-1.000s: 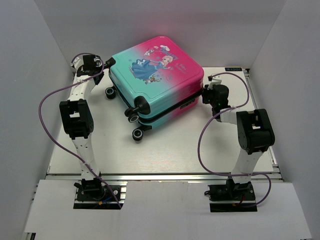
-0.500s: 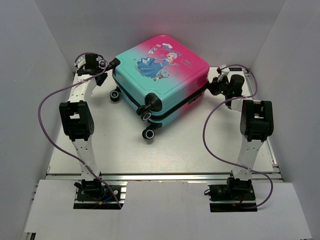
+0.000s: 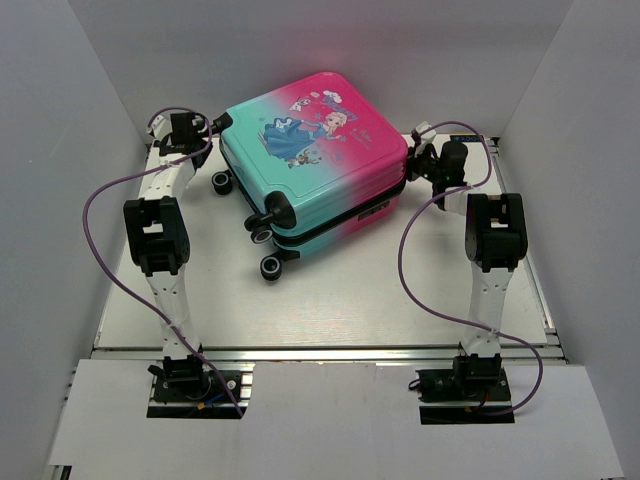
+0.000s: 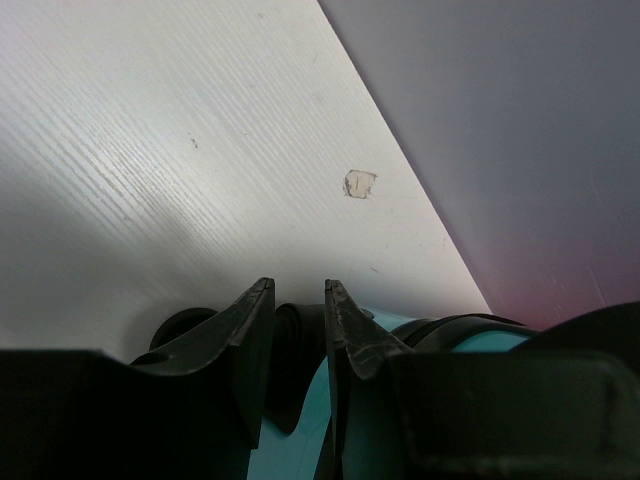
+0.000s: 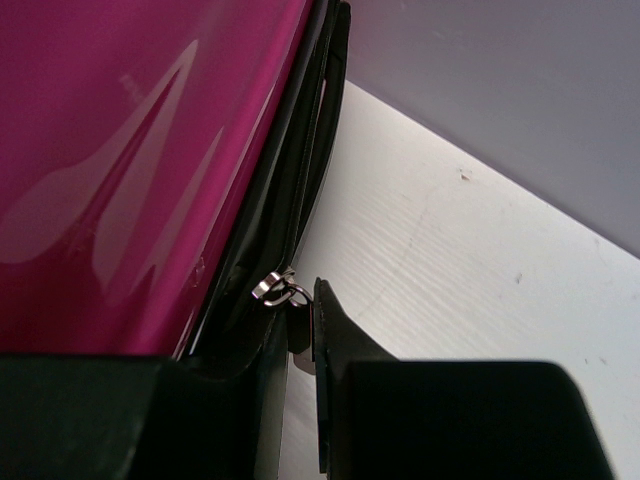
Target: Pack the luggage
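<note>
We count one luggage (image 3: 320,150) at twelve o'clock on the table (image 3: 340,300), with four black wheels (image 3: 271,268) showing at its seven o'clock end. We also count one metal zipper pull (image 5: 272,288), a left gripper (image 3: 214,124), a right gripper (image 3: 413,163), two purple cables (image 3: 92,205) and one tape scrap (image 4: 359,183).

- Small hard-shell child's suitcase (image 3: 315,165): teal at 8 o'clock fading to pink at 2 o'clock, cartoon princess print, black wheels and trim.
- Silver metal zipper pull (image 5: 275,288).
- Black left hand (image 4: 297,292), black right hand (image 5: 296,320).
- White ribbed desk (image 3: 330,300).
- Purple cables (image 3: 84,215).
</note>
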Motion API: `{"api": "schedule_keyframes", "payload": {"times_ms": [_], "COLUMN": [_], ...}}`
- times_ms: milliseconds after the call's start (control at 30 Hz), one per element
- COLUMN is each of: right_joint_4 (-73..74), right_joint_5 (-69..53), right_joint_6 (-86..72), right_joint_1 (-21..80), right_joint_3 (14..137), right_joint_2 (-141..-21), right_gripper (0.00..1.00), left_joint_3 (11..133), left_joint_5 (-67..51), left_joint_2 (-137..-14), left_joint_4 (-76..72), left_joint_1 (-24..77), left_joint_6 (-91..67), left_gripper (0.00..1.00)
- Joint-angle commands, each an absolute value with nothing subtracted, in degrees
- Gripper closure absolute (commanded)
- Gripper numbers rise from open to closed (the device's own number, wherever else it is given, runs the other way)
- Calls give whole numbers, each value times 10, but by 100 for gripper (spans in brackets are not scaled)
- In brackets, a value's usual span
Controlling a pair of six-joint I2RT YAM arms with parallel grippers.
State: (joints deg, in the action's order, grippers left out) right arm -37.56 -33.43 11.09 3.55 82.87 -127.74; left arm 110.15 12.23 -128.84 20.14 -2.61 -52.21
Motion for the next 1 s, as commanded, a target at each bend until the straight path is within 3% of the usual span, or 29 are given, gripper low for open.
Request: {"api": "schedule_keyframes", "payload": {"times_ms": [0, 200, 300, 467, 567, 800, 967], "right_joint_4": [-504, -526, -581, -644, -612, -565, -520], "right_joint_5": [-287, -313, -336, -368, -357, -273, -138], "right_joint_6": [88, 21, 26, 66, 103, 76, 82], "right_joint_1": [65, 93, 107, 152, 180, 242, 254], "right_joint_3": [927, 1012, 910, 636, 524, 369, 348], "right_joint_2": [-1296, -1367, -1292, -1135, -1029, -840, -802], "right_gripper": [100, 100, 100, 100, 100, 100, 100], "left_joint_3": [1099, 1114, 1133, 1139, 1136, 1128, 1200], "left_joint_5": [48, 4, -36, -86, -113, -180, -194], "left_joint_2": [-1310, -1341, -1357, -1373, -1379, -1383, -1420], "left_joint_4": [159, 145, 150, 142, 136, 114, 153], "left_joint_1": [20, 25, 43, 91, 115, 173, 197], "left_joint_6": [-497, -483, -451, -415, -404, -374, -359], "left_gripper": [62, 61, 59, 56, 56, 54, 50]}}
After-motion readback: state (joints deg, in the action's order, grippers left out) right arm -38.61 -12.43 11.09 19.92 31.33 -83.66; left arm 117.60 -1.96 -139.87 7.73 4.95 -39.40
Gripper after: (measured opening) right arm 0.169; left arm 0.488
